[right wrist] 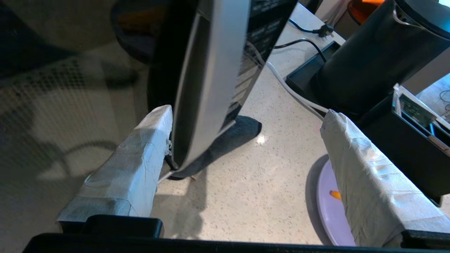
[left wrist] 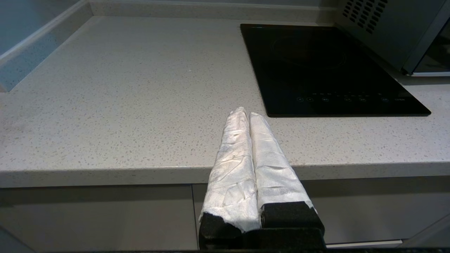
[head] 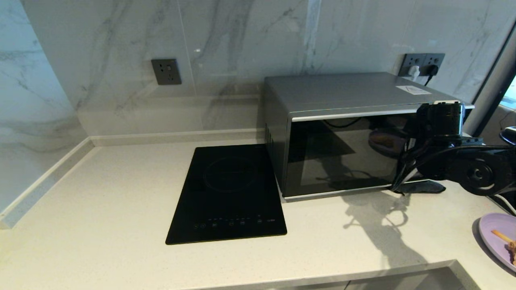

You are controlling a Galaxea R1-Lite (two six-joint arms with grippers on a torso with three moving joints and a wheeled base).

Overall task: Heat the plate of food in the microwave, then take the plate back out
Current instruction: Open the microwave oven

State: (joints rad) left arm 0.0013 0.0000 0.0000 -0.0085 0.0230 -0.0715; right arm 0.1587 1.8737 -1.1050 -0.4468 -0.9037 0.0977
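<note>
The silver microwave (head: 342, 96) stands at the back right of the counter, and its dark glass door looks closed. My right arm (head: 447, 161) reaches across the door's right end. In the right wrist view my right gripper (right wrist: 246, 116) is wide open, with the curved silver handle (right wrist: 207, 80) between the fingers, close to one of them. The lavender plate of food (head: 498, 237) lies on the counter at the front right, and the other finger partly covers the plate (right wrist: 328, 200). My left gripper (left wrist: 246, 113) is shut and empty, just off the counter's front edge.
A flat black induction cooktop (head: 227, 193) lies left of the microwave. A black kettle (right wrist: 379, 59) on its base stands right of the microwave, with cords (right wrist: 291, 91) running past it. Wall sockets (head: 423, 62) sit behind the microwave. The counter's front edge (head: 363, 278) is near.
</note>
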